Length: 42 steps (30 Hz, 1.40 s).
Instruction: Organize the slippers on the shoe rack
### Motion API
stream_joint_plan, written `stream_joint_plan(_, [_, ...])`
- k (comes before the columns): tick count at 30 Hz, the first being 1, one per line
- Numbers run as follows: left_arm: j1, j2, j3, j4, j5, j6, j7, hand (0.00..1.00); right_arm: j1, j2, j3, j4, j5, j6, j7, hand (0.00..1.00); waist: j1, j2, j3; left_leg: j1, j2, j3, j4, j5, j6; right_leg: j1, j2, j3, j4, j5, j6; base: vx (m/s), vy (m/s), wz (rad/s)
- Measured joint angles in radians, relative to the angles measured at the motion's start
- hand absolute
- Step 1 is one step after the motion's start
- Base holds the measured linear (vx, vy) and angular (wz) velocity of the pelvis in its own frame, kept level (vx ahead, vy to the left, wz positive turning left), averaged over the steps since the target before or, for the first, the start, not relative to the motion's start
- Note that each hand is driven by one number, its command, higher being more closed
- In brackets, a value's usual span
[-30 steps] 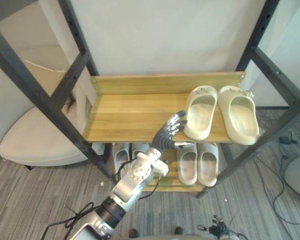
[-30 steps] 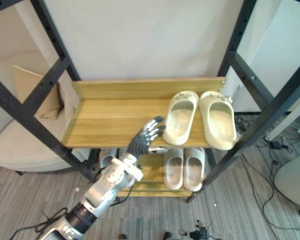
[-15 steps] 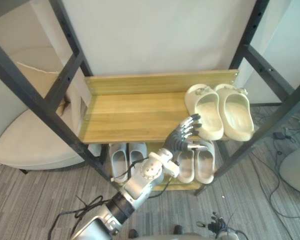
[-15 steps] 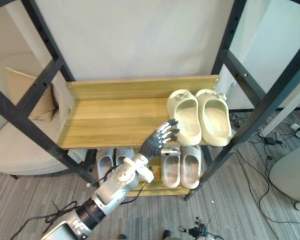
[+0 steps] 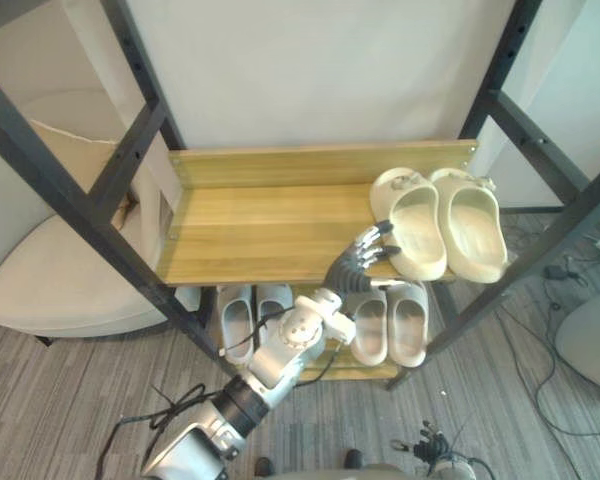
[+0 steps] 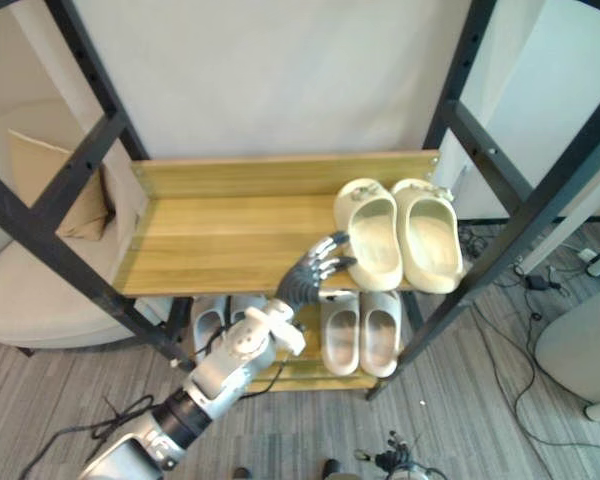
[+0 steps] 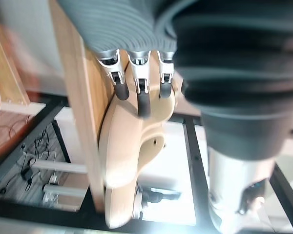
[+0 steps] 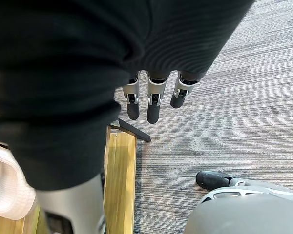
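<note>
A pair of cream slippers (image 5: 412,222) (image 5: 472,222) lies side by side at the right end of the top wooden shelf (image 5: 260,225), toes to the wall. My left hand (image 5: 363,260) is at the shelf's front edge, open. Its straight fingers (image 7: 139,90) reach to the heel of the left cream slipper (image 7: 132,146); whether they touch it I cannot tell. On the lower shelf sit a grey pair (image 5: 252,312) at the left and another grey pair (image 5: 390,320) at the right. My right hand (image 8: 149,97) hangs open over the carpet, holding nothing.
Black slanted frame bars (image 5: 90,210) (image 5: 540,230) cross in front of the rack on both sides. A beige round chair (image 5: 60,270) stands to the left. Cables (image 5: 570,270) lie on the carpet at the right. The top shelf's left part is bare wood.
Over the second, the left cream slipper was turned and pushed against its mate. Since half a second ago my left hand has drawn back a little to the left; the slippers stay put.
</note>
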Motion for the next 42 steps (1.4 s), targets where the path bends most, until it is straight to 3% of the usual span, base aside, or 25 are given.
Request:
stream_joint_plan(3, [0.012,0.045,0.022,-0.147,-0.051,-0.001,0.000,0.00,0.004,-0.002,0.000,0.001,0.000,0.000,0.001,0.00,0.006,0.000,0.000,-0.001,0.001,-0.013,0.000,0.000,0.000,0.007,-0.006,-0.011,0.000,-0.004,0.004,0.01,0.003,0.12])
stream_joint_plan(7, [0.055,0.041,0.016,-0.311,-0.133,-0.009,-0.024,0.00,0.007,-0.010,0.002,0.007,-0.001,0.000,0.011,0.00,0.036,0.001,-0.001,-0.002,-0.006,-0.024,0.000,0.000,0.001,0.013,-0.014,-0.014,0.001,-0.009,0.010,0.01,0.017,0.11])
stream_joint_plan(13, [0.189,0.050,-0.006,-0.423,-0.210,-0.006,-0.076,0.00,0.006,-0.028,0.024,0.021,-0.009,0.000,0.022,0.00,0.054,0.011,-0.007,-0.002,-0.014,-0.038,0.000,-0.001,0.003,0.018,-0.020,-0.021,0.007,-0.020,0.014,0.00,0.006,0.07])
stream_joint_plan(22, [0.521,0.141,0.029,-0.501,-0.235,0.010,-0.171,0.00,0.004,-0.042,0.038,0.046,-0.023,-0.001,0.049,0.00,0.073,0.025,-0.019,0.016,-0.014,-0.044,0.000,-0.003,0.004,0.018,-0.016,-0.028,0.052,-0.048,0.009,0.00,0.000,0.01])
stream_joint_plan(32, [0.780,0.155,0.152,-0.210,-0.190,0.044,-0.243,0.00,0.001,-0.045,0.038,0.079,-0.052,0.000,0.057,0.00,0.110,0.014,-0.047,0.015,-0.015,-0.068,0.000,-0.002,0.005,0.019,-0.017,-0.049,0.053,-0.059,0.012,-0.02,-0.001,0.05])
stream_joint_plan(42, [0.736,0.083,0.343,0.225,0.085,0.034,-0.221,0.00,-0.025,-0.019,0.046,0.079,-0.052,0.000,0.059,0.00,0.115,-0.022,-0.051,0.015,-0.020,-0.103,0.000,-0.002,0.004,0.039,-0.020,-0.085,0.049,-0.064,0.014,0.01,0.003,0.10])
